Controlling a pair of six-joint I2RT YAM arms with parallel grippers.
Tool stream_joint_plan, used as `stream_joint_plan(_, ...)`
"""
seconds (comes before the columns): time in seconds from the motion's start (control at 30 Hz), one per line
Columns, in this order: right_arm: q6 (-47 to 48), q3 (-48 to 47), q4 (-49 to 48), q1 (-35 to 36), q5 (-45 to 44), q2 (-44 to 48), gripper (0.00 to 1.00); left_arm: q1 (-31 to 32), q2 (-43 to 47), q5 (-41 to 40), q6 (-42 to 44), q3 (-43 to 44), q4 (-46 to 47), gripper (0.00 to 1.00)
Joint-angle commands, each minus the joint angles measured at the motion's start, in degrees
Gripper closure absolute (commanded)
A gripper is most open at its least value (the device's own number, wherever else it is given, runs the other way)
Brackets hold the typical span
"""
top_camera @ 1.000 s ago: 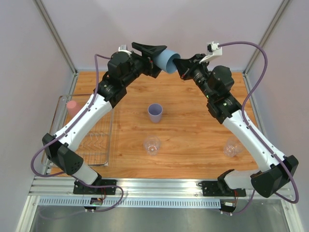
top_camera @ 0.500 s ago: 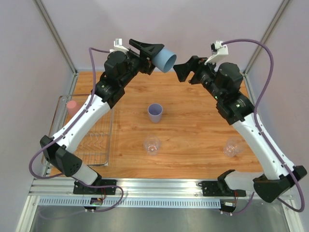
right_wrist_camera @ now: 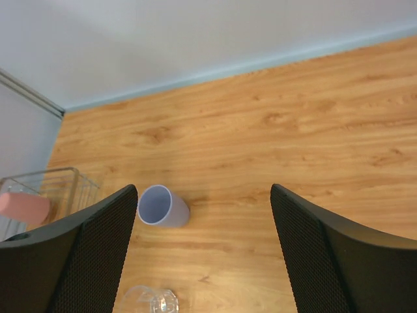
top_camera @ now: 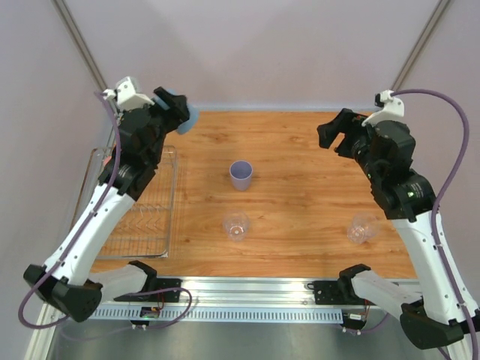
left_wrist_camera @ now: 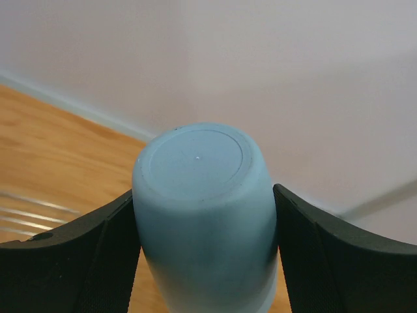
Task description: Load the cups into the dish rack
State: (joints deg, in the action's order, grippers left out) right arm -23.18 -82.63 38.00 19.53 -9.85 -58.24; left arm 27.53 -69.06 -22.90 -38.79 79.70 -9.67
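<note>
Left gripper [top_camera: 177,114] clamps my blue cup [left_wrist_camera: 199,195] over the far-left corner, dish rack [top_camera: 174,199] next; right gripper [right_wrist_camera: 203,190] gapes empty.

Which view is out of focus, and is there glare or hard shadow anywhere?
Left wrist view: the blue cup is fairly sharp, but the table and wall behind it are blurred. Right wrist view: the lavender cup and the wood grain are crisp. Top external view: even light, soft shadows, no strong glare.
</note>
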Motion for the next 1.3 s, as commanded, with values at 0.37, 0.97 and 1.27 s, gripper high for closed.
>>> stream_joint_plan(0.37,-0.6,10.6,-6.4,-0.1,-4.5,-2.1,0.13,-12.4,9.4,-30.6,26.3,-30.8,24.0,0.55)
stream_joint_plan(0.97,0.2,9.6,-4.5,-4.1,-9.0,-5.7,0.10,-14.5,-14.8,-51.9,-30.9,-22.2,-20.4,0.54)
stream_joint_plan(1.27,1.2,9.8,-4.1,-8.8,-5.8,-7.1,0.10,-15.2,-28.0,-52.3,-46.6,-10.8,-37.5,0.56)
